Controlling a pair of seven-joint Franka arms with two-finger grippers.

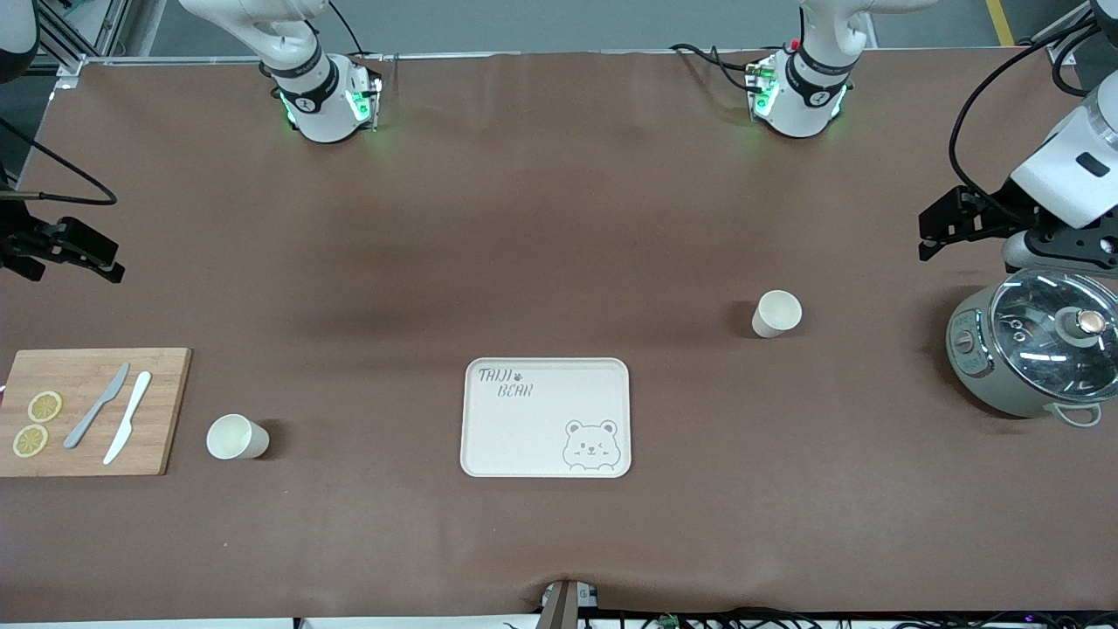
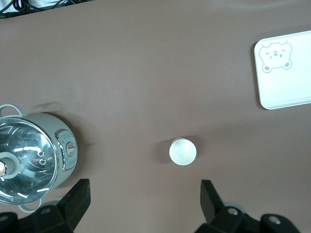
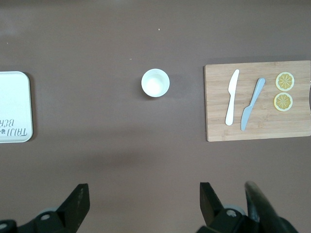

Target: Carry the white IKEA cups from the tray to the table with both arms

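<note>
Two cream-white cups stand upright on the brown table. One cup [image 1: 776, 313] is toward the left arm's end, beside the pot, and shows in the left wrist view [image 2: 182, 151]. The other cup [image 1: 236, 437] is beside the cutting board and shows in the right wrist view [image 3: 155, 82]. My left gripper [image 1: 928, 234] [image 2: 146, 199] is open and empty, up over the table near the pot. My right gripper [image 1: 113, 260] [image 3: 144, 204] is open and empty, up over the table at the right arm's end. Neither gripper touches a cup.
A cream bear-printed tray [image 1: 546, 384] lies between the cups, nearer the front camera. A wooden cutting board [image 1: 166, 384] holds two knives and two lemon slices. A grey pot with a glass lid [image 1: 1035, 349] stands at the left arm's end.
</note>
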